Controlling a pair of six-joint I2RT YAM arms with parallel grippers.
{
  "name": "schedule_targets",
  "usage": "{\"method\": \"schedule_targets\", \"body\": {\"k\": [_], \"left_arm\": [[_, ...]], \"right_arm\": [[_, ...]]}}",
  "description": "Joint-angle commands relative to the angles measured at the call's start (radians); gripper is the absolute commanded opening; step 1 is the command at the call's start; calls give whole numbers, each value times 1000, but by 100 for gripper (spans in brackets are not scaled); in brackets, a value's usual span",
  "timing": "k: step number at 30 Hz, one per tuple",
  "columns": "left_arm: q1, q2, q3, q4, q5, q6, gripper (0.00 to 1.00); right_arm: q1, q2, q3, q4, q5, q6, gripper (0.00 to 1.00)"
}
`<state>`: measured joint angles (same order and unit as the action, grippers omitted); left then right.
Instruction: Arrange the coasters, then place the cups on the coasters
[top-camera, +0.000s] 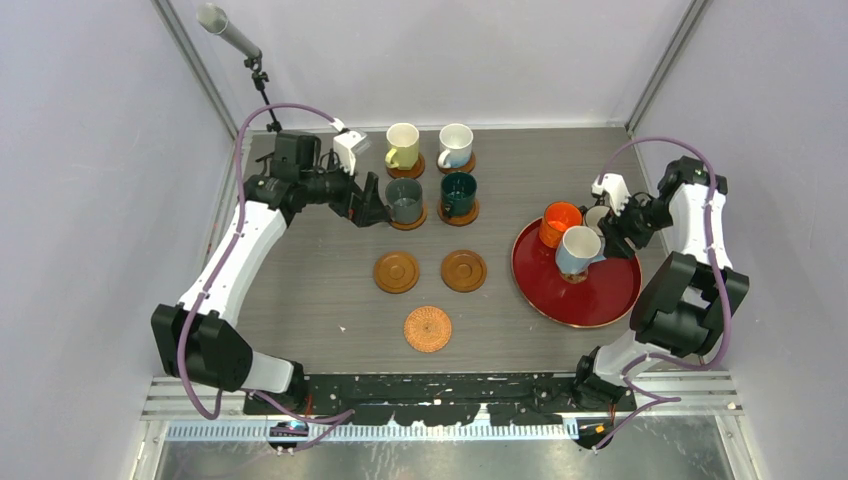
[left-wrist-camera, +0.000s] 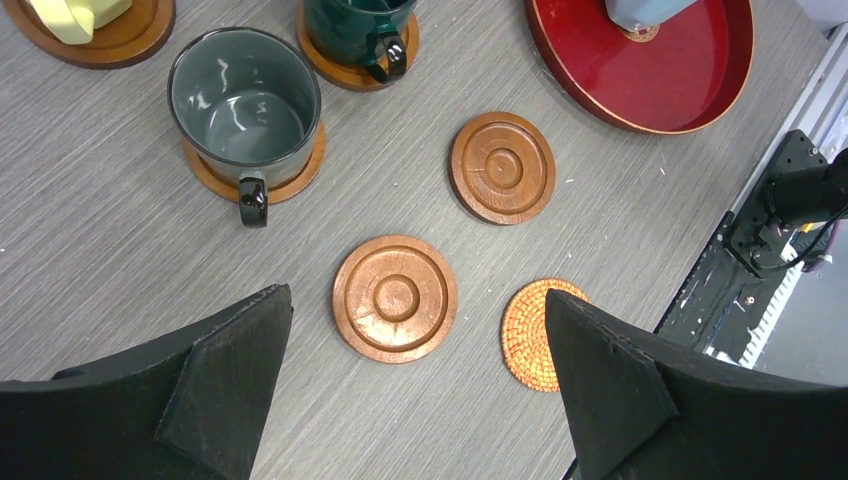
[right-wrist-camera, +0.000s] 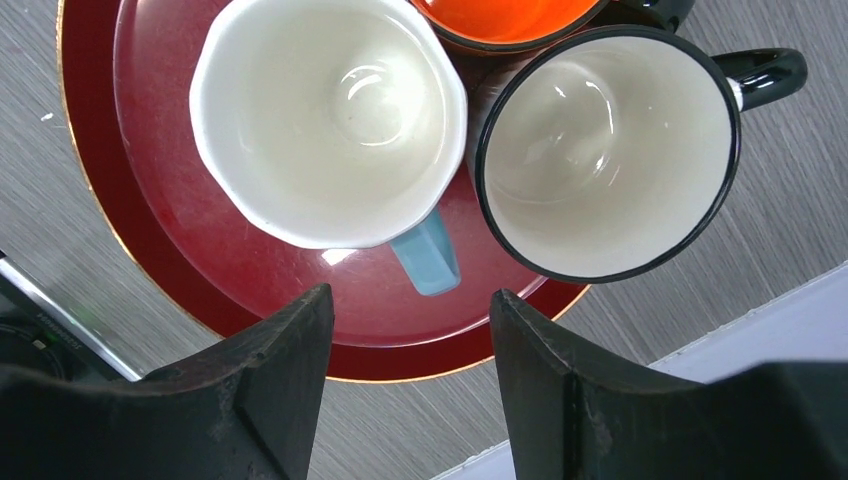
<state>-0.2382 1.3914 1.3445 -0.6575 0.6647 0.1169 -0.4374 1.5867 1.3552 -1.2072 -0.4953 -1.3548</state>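
At the back of the table, the yellow (top-camera: 403, 147), white (top-camera: 455, 146), grey-teal (top-camera: 404, 200) and dark green (top-camera: 459, 194) cups each stand on a wooden coaster. Two bare wooden coasters (top-camera: 396, 272) (top-camera: 464, 270) and a woven coaster (top-camera: 427, 328) lie nearer me. My left gripper (top-camera: 370, 210) hangs open beside the grey-teal cup (left-wrist-camera: 245, 105), holding nothing. On the red tray stand the white-and-light-blue cup (right-wrist-camera: 330, 120), the cream cup with the dark handle (right-wrist-camera: 610, 150) and the orange cup (right-wrist-camera: 500, 20). My right gripper (right-wrist-camera: 411, 292) is open just short of the light-blue handle (right-wrist-camera: 428, 258).
The red tray (top-camera: 600, 300) sits at the right, its rim close to the right arm. A microphone stand (top-camera: 232, 35) rises at the back left corner. The black rail with the arm bases (top-camera: 450, 392) runs along the near edge.
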Motion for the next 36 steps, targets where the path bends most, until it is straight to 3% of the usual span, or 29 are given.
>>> {"method": "schedule_targets", "body": {"k": [1,14,23,36], "left_arm": [[-3,14,51,12,35,3,100],[-5,20,49,28,37,-15,100],[-21,34,44,38,11,-37,100],[-161,95,47,89,-181,-125,99]], "right_arm": [[10,11,-11,30,2,-48,62],[15,15,-57,-36,8,-97,59],[38,-88,-136,-110,-12,-115,57],[158,-196,-237,-137,-73,83,58]]}}
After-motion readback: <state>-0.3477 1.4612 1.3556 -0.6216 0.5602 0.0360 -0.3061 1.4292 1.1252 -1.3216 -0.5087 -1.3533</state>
